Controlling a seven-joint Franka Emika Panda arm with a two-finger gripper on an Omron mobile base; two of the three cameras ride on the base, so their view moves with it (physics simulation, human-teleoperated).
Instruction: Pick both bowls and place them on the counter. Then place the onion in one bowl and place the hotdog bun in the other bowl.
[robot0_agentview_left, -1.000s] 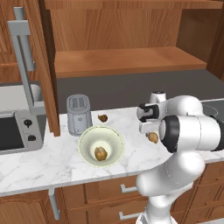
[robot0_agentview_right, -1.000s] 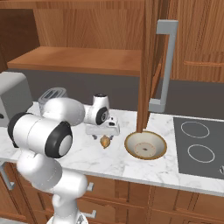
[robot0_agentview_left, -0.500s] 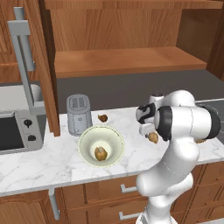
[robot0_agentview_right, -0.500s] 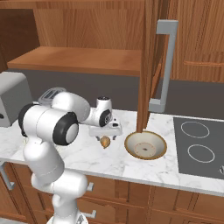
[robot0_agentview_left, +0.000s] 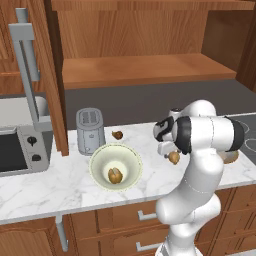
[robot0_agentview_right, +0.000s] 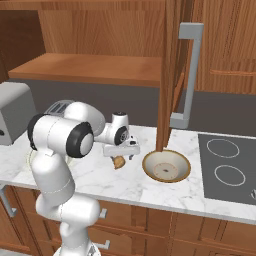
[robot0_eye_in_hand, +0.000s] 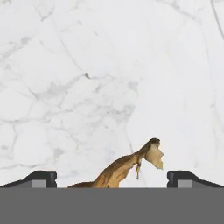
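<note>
— What do the surfaces look like?
— My arm (robot0_agentview_left: 200, 165) is smooth glossy white plastic with dark joints. The counter (robot0_agentview_left: 60, 185) looks like polished white marble with grey veins. The cabinets (robot0_agentview_left: 145, 30) are warm matt wood.
— And the smaller things?
— The toaster (robot0_agentview_left: 90, 131) is brushed grey metal; the onion (robot0_eye_in_hand: 127, 168) has papery golden skin.
</note>
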